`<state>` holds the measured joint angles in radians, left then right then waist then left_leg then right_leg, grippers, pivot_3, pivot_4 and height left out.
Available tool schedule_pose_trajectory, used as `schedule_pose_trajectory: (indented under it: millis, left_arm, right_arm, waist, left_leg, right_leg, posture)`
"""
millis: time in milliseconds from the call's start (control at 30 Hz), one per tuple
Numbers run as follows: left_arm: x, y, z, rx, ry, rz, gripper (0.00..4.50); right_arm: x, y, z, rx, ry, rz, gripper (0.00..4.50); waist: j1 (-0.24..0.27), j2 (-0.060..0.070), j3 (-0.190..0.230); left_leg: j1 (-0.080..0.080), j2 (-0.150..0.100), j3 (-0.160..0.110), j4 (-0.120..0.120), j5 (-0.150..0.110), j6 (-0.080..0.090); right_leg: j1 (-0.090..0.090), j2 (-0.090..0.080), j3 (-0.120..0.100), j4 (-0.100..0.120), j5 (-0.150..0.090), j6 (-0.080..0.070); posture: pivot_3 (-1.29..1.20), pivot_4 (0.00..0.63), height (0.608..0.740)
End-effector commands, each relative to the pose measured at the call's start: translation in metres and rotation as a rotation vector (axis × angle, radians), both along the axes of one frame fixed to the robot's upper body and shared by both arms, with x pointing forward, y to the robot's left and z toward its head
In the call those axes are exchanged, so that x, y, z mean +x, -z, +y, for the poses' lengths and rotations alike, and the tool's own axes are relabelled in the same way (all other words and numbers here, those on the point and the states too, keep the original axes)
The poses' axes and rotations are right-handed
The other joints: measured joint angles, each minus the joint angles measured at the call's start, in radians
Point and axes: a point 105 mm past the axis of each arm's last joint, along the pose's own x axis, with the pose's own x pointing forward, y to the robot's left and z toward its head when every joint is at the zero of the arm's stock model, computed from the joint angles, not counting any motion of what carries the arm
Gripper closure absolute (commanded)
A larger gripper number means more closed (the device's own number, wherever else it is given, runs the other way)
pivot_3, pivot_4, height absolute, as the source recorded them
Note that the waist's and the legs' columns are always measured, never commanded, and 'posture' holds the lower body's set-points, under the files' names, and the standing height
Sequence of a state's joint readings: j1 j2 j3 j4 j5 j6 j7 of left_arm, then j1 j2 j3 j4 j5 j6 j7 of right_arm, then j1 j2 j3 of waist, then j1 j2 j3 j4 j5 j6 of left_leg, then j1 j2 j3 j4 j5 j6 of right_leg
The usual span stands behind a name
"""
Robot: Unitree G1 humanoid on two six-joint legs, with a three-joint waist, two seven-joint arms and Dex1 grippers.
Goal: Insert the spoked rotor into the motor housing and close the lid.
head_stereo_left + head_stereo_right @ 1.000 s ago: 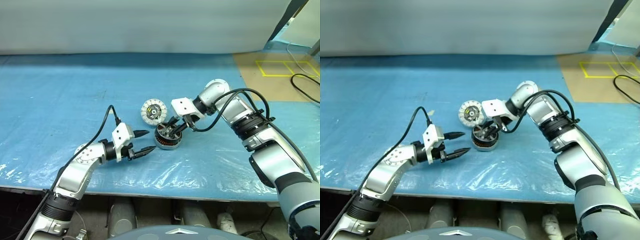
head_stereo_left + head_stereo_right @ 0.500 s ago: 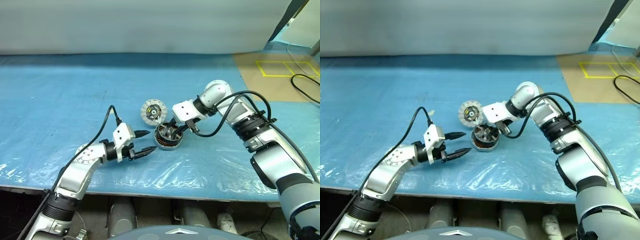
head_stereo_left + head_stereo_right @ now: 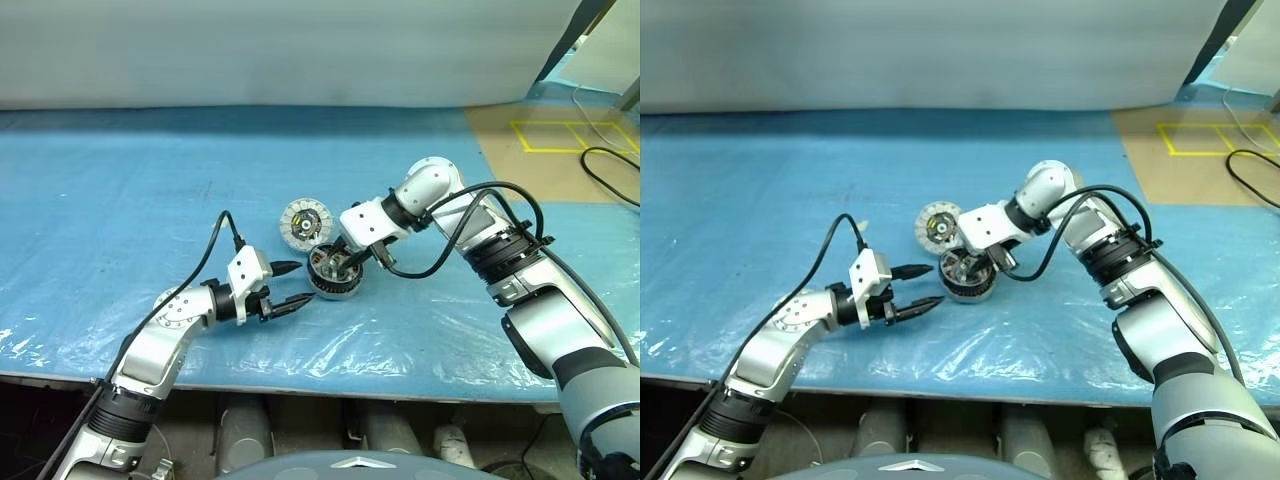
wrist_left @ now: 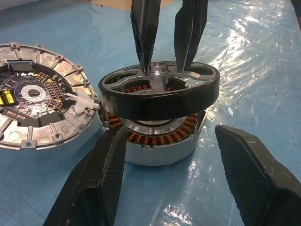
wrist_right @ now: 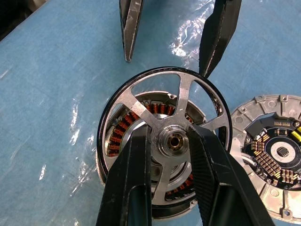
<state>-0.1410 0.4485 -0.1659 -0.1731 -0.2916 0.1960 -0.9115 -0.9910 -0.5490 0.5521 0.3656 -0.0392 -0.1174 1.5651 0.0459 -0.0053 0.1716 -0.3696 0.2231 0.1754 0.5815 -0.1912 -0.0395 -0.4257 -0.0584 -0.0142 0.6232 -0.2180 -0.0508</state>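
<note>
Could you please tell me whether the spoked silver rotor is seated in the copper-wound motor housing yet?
Not yet. The spoked silver rotor, held at its hub by the right gripper, sits tilted above the copper-wound motor housing, windings showing beneath.

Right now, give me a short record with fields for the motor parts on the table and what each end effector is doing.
surface: blue sheet
wheel: spoked, held by its hub, tilted over the motor base, not seated
motor base: copper windings, on the sheet
cover: flat beside the base, circuit side up
right end effector: shut on the wheel's hub
left end effector: open, empty, beside the base
</note>
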Motion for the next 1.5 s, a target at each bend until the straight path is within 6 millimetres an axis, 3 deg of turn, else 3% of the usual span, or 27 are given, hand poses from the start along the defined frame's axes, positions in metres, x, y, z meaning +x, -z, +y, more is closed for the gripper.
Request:
schedule_pose_trajectory:
  millis: [33,200,467,967,1500]
  left_arm:
    - [-0.002,-0.007,-0.002,-0.009,0.020,-0.028,1.36]
    - [-0.002,-0.007,-0.002,-0.006,0.023,-0.027,1.36]
    - [-0.005,-0.005,-0.003,-0.006,0.028,-0.024,1.36]
    - [-0.004,-0.007,-0.006,-0.010,0.032,-0.029,1.36]
    - [-0.004,-0.007,-0.005,-0.008,0.028,-0.025,1.36]
  right_arm:
    - [-0.002,-0.017,0.000,0.013,-0.039,-0.037,3.75]
    - [0.005,-0.014,-0.004,-0.007,-0.026,-0.080,3.75]
    - [0.017,-0.031,-0.007,0.013,0.003,-0.144,3.75]
    - [0.007,-0.008,-0.008,-0.040,-0.041,-0.096,3.75]
    - [0.004,0.004,-0.006,-0.074,-0.081,-0.101,3.75]
  waist:
    - [0.000,0.000,0.000]
    - [0.000,0.000,0.000]
    - [-0.001,0.000,0.000]
    - [-0.001,0.000,0.000]
    - [-0.001,0.000,0.000]
  left_leg:
    - [0.000,0.000,0.000,0.000,0.000,0.000]
    - [0.000,0.000,0.000,0.000,0.000,0.000]
    - [0.000,0.000,0.000,0.000,0.000,0.000]
    - [0.000,0.000,0.000,0.000,0.000,0.000]
    - [0.000,0.000,0.000,0.000,0.000,0.000]
  right_leg:
    - [0.000,0.000,0.000,0.000,0.000,0.000]
    - [0.000,0.000,0.000,0.000,0.000,0.000]
    - [0.000,0.000,0.000,0.000,0.000,0.000]
    - [0.000,0.000,0.000,0.000,0.000,0.000]
    - [0.000,0.000,0.000,0.000,0.000,0.000]
  posture:
    - [0.00,0.150,0.740]
    - [0.00,0.150,0.740]
    - [0.00,0.150,0.740]
    - [0.00,0.150,0.740]
    - [0.00,0.150,0.740]
